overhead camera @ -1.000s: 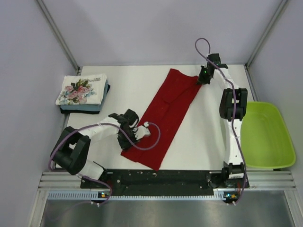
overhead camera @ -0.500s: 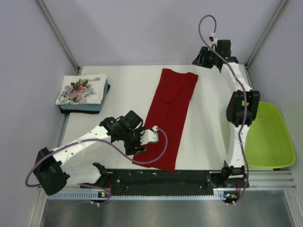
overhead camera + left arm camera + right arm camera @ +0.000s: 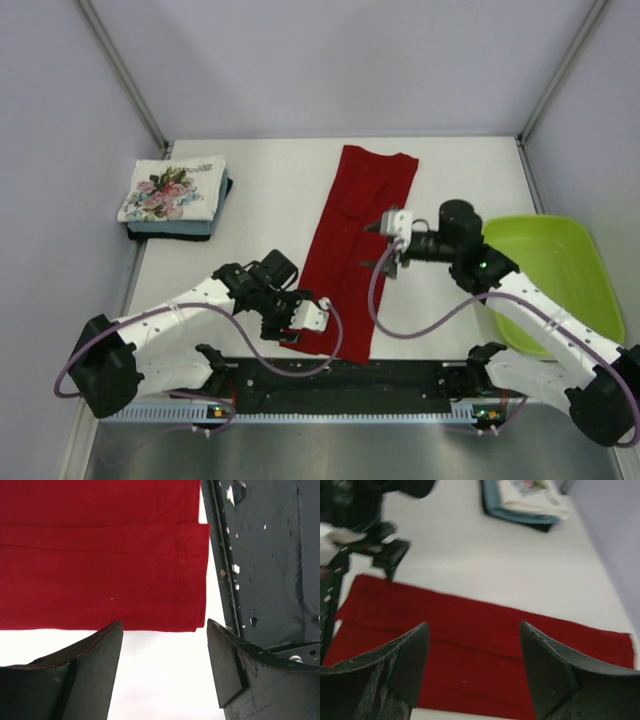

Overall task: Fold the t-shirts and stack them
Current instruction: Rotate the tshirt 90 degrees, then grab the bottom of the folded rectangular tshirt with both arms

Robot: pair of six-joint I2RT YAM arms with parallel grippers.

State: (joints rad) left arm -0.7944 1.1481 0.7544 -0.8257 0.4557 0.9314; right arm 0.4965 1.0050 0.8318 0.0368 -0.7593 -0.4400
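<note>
White tabletop (image 3: 270,200) carried everything. Plain red t-shirt (image 3: 355,240) lay flat on it as long narrow strip, ctr, running near edge to far edge. Lime-green tray (image 3: 575,270) sat off R side, R arm partly over it. Folded stack (image 3: 172,190) at far-L corner: floral white on top, lt blue then dark under. Low L tool (image 3: 164,630) released, nothing btwn fingers, at shirt's near-L corner, hem just beyond tips. Raised R tool (image 3: 472,630) also spread, empty, over shirt's R edge.

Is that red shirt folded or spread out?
Partly folded: the red shirt lies flat as a long narrow strip, with layered edges showing.
</note>
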